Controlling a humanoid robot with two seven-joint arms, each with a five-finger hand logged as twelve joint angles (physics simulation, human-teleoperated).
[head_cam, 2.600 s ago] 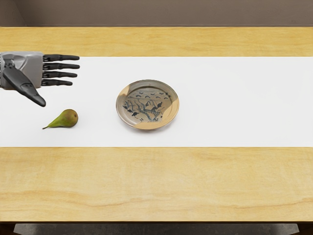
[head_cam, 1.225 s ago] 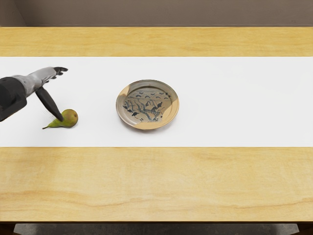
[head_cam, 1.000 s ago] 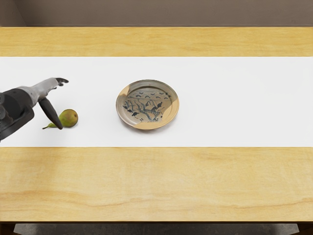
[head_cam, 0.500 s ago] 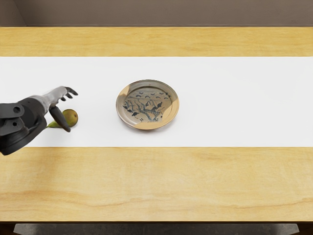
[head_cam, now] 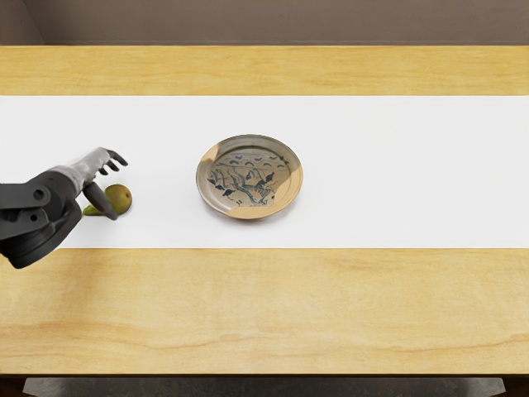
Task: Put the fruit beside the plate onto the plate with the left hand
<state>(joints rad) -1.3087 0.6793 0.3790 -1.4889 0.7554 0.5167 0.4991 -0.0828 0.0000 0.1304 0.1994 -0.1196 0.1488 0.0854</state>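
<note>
A green-brown pear lies on the white runner, left of the plate, a brown dish with a dark blue branch pattern. My left hand reaches in from the left edge and hangs over the pear's stem end. Its thumb crosses in front of the pear and its fingers curl slightly just above and behind it. The hand is not closed around the fruit. Part of the pear's narrow end is hidden behind the thumb. The right arm does not show.
A white runner crosses the wooden table from left to right. The pear and plate lie about a hand's width apart on it.
The left hand came down from above the pear, turned edge-on and moved in over it. Over the last half second it shifted slightly left and lower. The pear has barely moved.
</note>
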